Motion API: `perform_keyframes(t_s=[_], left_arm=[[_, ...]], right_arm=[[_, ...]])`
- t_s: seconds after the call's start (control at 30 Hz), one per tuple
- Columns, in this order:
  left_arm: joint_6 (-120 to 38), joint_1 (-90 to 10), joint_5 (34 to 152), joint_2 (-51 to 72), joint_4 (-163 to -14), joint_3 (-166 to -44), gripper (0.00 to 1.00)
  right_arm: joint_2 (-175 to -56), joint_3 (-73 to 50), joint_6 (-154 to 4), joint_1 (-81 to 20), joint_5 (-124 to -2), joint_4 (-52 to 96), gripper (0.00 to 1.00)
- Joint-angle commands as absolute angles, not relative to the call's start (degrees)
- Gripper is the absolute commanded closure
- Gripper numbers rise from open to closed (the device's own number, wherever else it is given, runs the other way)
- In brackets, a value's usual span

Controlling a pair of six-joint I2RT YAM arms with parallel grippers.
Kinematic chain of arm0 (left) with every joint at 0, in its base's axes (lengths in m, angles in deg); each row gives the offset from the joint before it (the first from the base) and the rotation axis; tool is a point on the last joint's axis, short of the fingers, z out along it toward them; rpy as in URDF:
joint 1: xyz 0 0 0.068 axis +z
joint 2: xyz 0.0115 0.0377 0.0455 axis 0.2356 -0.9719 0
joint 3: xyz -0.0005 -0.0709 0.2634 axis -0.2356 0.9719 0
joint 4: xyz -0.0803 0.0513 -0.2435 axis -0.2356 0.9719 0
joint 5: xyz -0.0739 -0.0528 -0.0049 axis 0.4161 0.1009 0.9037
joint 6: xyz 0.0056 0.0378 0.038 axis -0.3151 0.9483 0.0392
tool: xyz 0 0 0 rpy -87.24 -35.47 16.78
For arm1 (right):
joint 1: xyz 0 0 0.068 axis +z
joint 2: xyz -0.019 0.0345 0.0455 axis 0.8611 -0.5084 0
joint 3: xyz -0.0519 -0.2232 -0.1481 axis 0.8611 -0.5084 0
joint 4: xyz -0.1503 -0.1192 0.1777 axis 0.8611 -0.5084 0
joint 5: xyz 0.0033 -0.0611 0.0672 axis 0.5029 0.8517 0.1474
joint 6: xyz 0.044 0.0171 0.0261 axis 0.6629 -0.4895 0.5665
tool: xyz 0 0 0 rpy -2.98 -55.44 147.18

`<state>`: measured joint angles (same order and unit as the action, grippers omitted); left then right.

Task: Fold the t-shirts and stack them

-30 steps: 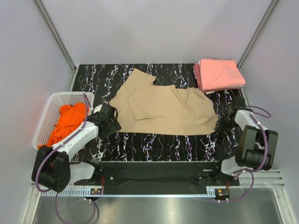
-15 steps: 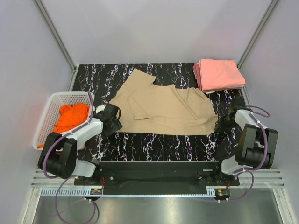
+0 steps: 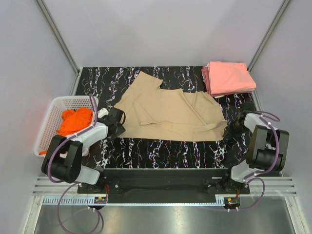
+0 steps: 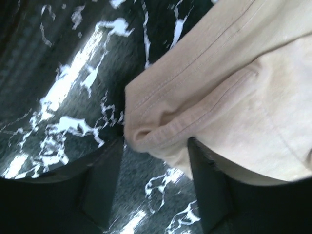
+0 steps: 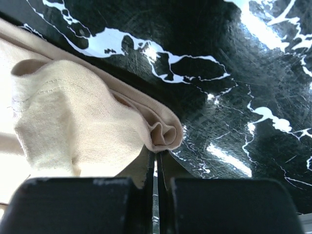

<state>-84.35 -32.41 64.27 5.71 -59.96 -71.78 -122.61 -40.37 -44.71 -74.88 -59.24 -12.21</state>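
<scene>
A tan t-shirt [image 3: 170,112] lies spread on the black marble table [image 3: 161,146]. My left gripper [image 3: 117,124] is open at the shirt's near-left corner. In the left wrist view the hem corner [image 4: 151,131] sits between my open fingertips [image 4: 105,180], just above the table. My right gripper [image 3: 233,126] is shut on a bunched fold of the tan t-shirt [image 5: 165,134] at its near-right corner. An orange t-shirt [image 3: 73,122] lies crumpled in the white basket [image 3: 48,117]. Folded salmon-pink t-shirts [image 3: 229,78] are stacked at the back right.
The white lattice basket stands on the table at its left edge beside my left arm. Grey walls enclose the table on three sides. Bare marble [image 3: 97,80] shows at the back left, and also along the front strip.
My left gripper has moved a little at the tan shirt's near-left corner, and its arm has folded in. The right gripper has stayed put.
</scene>
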Motion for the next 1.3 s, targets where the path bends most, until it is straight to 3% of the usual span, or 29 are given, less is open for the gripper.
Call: perform_keyframes(t_s=[0.0, 0.07, 0.1, 0.27, 0.5, 0.7, 0.8, 1.1, 1.27], left_arm=[[-85.5, -31.8, 64.1, 1.5, -64.3, -72.5, 0.49], [-85.0, -31.7, 64.1, 0.2, -64.9, -74.4, 0.57], [-84.6, -31.8, 64.0, -1.3, -65.0, -75.1, 0.68], [-82.4, -31.7, 64.3, -4.0, -66.6, -78.5, 1.0], [-75.9, -30.7, 65.8, 0.1, -54.0, -95.2, 1.0], [-75.0, -29.4, 64.7, 15.8, -45.1, -105.4, 1.0], [-77.0, -29.4, 65.3, 23.6, -42.4, -101.9, 1.0], [-84.8, -29.6, 72.3, 41.2, -42.3, -70.0, 1.0], [-85.7, -29.7, 73.7, 44.4, -42.0, -66.2, 1.0]], right_arm=[[-123.9, -38.4, -45.7, -75.2, -59.8, -11.0, 1.0], [-124.4, -38.3, -46.1, -75.2, -60.1, -11.0, 1.0], [-124.4, -38.3, -46.2, -75.2, -60.1, -11.0, 1.0], [-124.2, -37.3, -45.8, -75.2, -60.8, -11.2, 1.0], [-124.8, -24.9, -45.6, -75.2, -66.4, -17.0, 1.0], [-115.0, -12.2, -45.5, -75.2, -65.3, -26.3, 1.0], [-110.1, -15.8, -45.5, -75.2, -64.4, -27.6, 1.0], [-102.2, -36.6, -41.8, -75.1, -60.3, -24.7, 1.0], [-98.8, -42.4, -39.8, -75.1, -57.1, -23.8, 1.0]])
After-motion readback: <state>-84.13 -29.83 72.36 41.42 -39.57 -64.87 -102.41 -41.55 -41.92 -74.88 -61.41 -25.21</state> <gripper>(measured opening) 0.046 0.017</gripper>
